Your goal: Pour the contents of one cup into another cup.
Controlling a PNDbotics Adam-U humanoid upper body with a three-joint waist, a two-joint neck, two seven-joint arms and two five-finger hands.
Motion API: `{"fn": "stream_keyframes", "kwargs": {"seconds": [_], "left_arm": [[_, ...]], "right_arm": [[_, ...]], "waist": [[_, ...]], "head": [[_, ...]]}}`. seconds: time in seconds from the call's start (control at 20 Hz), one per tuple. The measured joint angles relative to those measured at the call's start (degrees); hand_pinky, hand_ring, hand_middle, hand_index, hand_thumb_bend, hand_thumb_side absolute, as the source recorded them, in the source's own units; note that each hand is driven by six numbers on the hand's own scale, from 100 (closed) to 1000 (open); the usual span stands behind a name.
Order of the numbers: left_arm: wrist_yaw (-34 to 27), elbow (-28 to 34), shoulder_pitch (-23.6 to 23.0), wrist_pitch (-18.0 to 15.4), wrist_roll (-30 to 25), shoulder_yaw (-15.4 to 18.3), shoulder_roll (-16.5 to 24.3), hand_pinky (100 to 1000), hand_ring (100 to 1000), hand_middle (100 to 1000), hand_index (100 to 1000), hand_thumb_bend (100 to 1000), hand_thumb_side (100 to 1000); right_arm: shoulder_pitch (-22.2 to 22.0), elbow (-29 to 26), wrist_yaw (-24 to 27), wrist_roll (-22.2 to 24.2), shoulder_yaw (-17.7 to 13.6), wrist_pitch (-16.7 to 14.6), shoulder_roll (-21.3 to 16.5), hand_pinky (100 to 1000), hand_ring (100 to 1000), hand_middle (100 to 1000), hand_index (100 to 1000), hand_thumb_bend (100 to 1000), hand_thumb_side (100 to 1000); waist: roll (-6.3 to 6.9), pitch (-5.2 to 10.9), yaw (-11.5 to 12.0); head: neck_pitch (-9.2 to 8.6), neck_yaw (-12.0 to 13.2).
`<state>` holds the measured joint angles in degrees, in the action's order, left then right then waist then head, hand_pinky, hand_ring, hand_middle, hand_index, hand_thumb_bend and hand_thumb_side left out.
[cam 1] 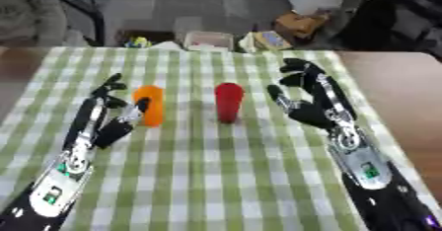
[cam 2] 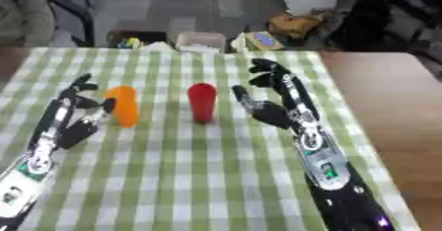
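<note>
- Reaching up from the lower left corner, the left arm lies slanted across the green-and-white checked cloth [cam 1: 216,175] that covers the table [cam 1: 397,92], with the left hand [cam 1: 110,119] at its far end.
- Its fingers [cam 1: 110,84] are spread wide and point away from the robot; the thumb sits just beside the orange cup [cam 1: 150,105] — whether it touches the cup I cannot tell.
- The orange cup stands upright on the cloth, left of centre, with nothing curled round it.
- The red cup [cam 1: 229,101] stands upright too, near the middle of the cloth, a little to the right of the orange one and apart from it.
- From the lower right corner the right arm runs up and inward, ending in the right hand [cam 1: 313,107].
- That hand is open — fingers [cam 1: 298,69] raised and slightly bent, the thumb stretched toward the red cup, a strip of cloth showing between thumb and cup.
- Bare brown table shows to the right of the cloth, and the right forearm lies along the cloth's right edge.
- Beyond the far edge of the table lie boxes and other clutter [cam 1: 259,40] on the floor.
</note>
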<state>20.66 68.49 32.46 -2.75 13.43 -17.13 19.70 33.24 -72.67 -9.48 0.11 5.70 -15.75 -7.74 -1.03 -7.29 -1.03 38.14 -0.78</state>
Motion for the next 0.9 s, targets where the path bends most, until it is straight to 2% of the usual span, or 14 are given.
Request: {"fn": "stream_keyframes", "kwargs": {"seconds": [0.5, 0.9], "left_arm": [[5.81, -7.78, 3.13, -0.37, 1.12, -0.19, -1.69, 732, 653, 775, 1000, 481, 804], [6.96, -9.53, 4.48, -0.04, 2.61, 0.38, -1.68, 734, 655, 770, 1000, 483, 774]], "right_arm": [[0.1, 0.0, 0.04, 0.05, 0.32, 0.0, 0.02, 737, 665, 701, 839, 379, 289], [0.5, 0.0, 0.23, 0.26, 0.34, 0.03, 0.02, 736, 665, 700, 839, 370, 290]], "waist": [[-0.27, -0.59, -0.81], [-0.37, -1.3, -1.43]], "head": [[-0.15, 0.29], [-0.46, 0.47]]}}
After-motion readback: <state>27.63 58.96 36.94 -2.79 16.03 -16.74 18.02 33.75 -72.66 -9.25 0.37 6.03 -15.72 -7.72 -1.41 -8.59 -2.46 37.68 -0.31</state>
